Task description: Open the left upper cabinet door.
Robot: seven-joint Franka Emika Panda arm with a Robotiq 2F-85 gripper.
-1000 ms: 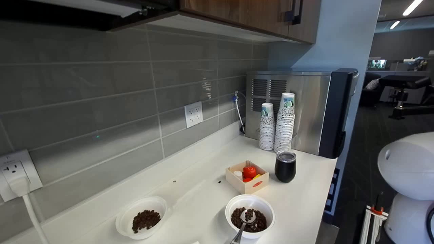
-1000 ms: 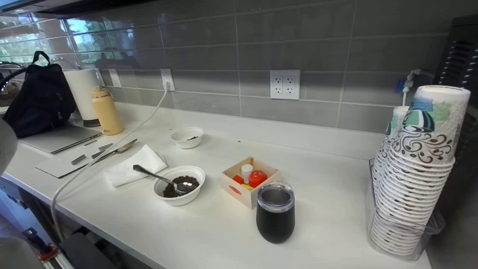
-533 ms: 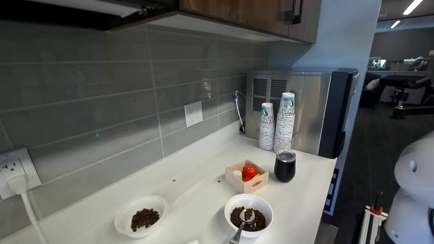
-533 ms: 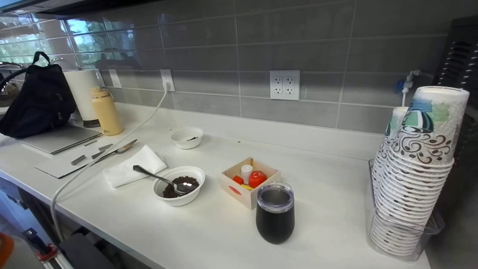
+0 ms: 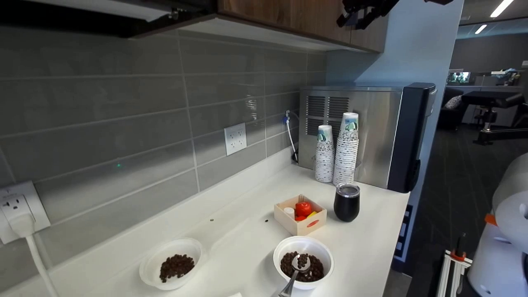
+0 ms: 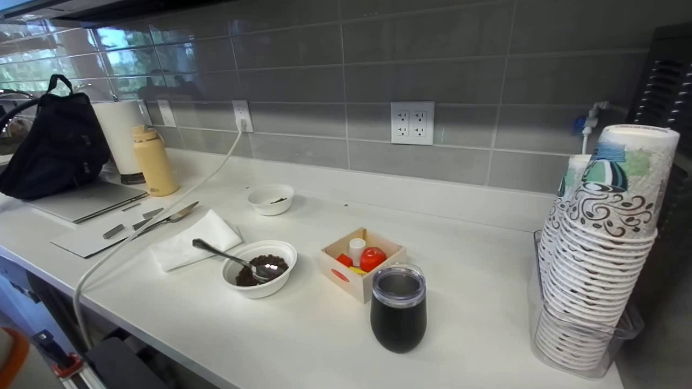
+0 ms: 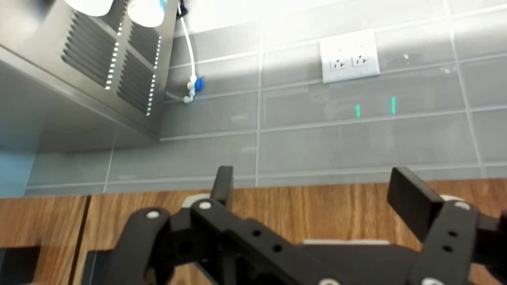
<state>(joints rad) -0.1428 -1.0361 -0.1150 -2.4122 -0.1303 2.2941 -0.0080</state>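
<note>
Robotiq gripper (image 7: pixel 312 188) hovering near left upper cabinet door (image 5: pixel 284 16), fingers (image 7: pixel 414 204) standing wide apart; door hanging closed; paper cups (image 6: pixel 600 243) standing in front of steel machine (image 5: pixel 375 136).

The left upper cabinet door (image 7: pixel 348 215) wears a brown wood grain with a soft sheen; solid wood or veneer, I cannot tell. The gripper (image 7: pixel 315 190) has a matt black finish. Above the back edge of the counter (image 6: pixel 470 270), which is smooth and faintly shiny, the tiles (image 6: pixel 292 86) are glossy enough to mirror light. Toward the front edge, the tumbler (image 6: pixel 399 327) has a satin black body under a clear, shiny lid (image 6: pixel 399 299); the crate (image 6: pixel 351 281) near it is plain pale wood. The spoon (image 6: pixel 267 272) is polished metal. Printed paper cups (image 6: pixel 605 243) stand in a clear plastic tray (image 6: pixel 627 329); the appliance (image 5: pixel 371 136) shows brushed-looking metal. The backpack (image 6: pixel 59 146) is soft, matt cloth.
</note>
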